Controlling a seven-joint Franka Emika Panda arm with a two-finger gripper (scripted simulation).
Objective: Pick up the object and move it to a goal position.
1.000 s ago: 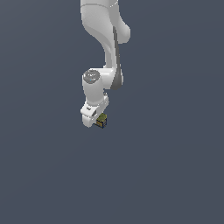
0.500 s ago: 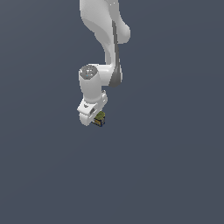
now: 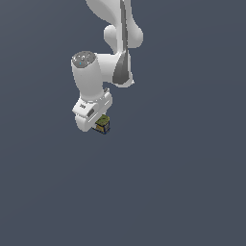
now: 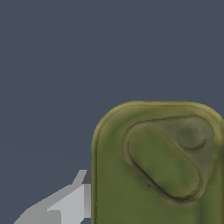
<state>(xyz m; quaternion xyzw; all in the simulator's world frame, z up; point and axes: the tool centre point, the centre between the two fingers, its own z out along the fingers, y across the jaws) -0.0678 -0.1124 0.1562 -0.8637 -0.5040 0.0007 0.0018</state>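
Note:
The object is a small boxy block with an olive-green top and yellow and dark blue sides. It sits tucked under the white hand of my gripper, which is shut on it. In the wrist view the object's olive-green top fills the lower right of the picture, with an oval raised shape on it. One grey finger presses against its side. The other finger is hidden.
The white arm comes down from the upper edge of the exterior view. A plain dark blue-grey surface lies all around.
The arm and gripper have moved toward the exterior view's left and slightly up, and the object has travelled with them.

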